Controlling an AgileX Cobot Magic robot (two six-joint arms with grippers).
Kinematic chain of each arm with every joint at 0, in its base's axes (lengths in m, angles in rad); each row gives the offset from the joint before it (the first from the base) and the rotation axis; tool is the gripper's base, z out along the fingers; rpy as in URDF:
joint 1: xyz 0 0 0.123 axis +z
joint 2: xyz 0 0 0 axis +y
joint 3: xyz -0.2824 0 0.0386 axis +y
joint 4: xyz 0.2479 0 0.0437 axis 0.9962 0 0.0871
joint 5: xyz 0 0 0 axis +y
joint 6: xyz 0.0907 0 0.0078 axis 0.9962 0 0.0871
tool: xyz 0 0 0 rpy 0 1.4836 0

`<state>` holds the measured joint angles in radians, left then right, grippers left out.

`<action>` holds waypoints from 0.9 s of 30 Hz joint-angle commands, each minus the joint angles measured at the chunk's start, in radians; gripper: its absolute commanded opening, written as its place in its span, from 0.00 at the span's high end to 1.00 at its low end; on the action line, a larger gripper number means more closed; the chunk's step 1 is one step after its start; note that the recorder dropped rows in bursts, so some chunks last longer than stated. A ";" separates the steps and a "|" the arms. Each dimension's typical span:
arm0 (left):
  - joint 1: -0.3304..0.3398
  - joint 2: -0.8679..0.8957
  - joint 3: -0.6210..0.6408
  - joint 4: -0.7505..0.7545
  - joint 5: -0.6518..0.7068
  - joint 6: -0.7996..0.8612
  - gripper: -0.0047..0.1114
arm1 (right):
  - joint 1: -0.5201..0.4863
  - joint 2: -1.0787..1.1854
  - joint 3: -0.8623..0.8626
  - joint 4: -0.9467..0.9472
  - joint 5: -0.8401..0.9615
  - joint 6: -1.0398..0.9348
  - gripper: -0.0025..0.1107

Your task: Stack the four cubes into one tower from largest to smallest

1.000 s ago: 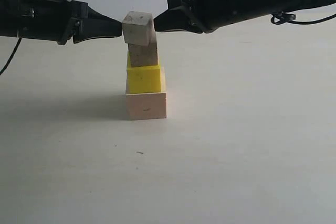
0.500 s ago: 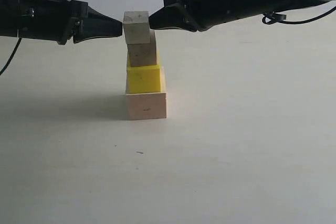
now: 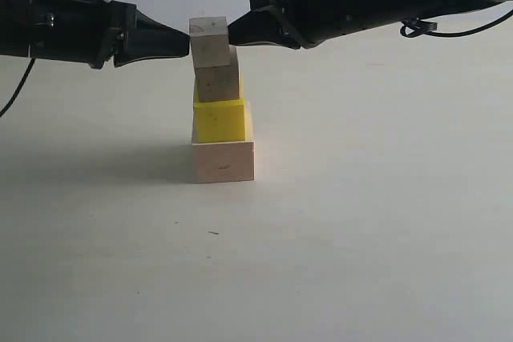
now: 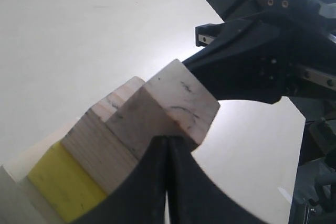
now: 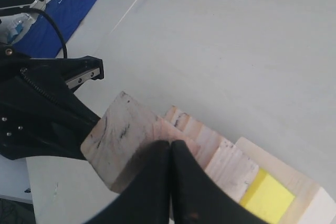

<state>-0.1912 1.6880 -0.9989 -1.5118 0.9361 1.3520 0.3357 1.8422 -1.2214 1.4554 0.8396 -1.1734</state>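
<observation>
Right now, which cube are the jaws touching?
The smallest pale cube on top; both shut jaws press its sides. The brownish cube, yellow cube and large cube are untouched.

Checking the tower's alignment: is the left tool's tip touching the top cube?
Touching. The left wrist view shows the shut left tool with its tip pressed against the side of the top cube. The exterior view shows no gap either.

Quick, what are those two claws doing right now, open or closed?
Left gripper: closed, tip against the smallest cube's side, nothing between its jaws.
Right gripper: closed, tip against that cube's other side.
</observation>
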 commanded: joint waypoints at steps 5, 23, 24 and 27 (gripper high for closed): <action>-0.008 -0.005 -0.006 -0.017 0.001 0.005 0.96 | 0.002 -0.003 -0.008 0.002 0.009 -0.013 0.98; 0.015 -0.030 -0.006 -0.015 -0.037 0.005 0.96 | 0.002 -0.108 -0.008 -0.136 -0.095 0.057 0.98; 0.024 -0.035 -0.006 -0.015 -0.037 0.005 0.96 | 0.002 -0.114 -0.008 -0.144 -0.100 0.057 0.98; 0.058 -0.064 -0.006 -0.015 -0.037 0.005 0.96 | 0.002 -0.144 0.002 -0.188 -0.149 0.079 0.98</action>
<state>-0.1605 1.6552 -0.9989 -1.5118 0.9027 1.3519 0.3357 1.7318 -1.2214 1.3042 0.7305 -1.1143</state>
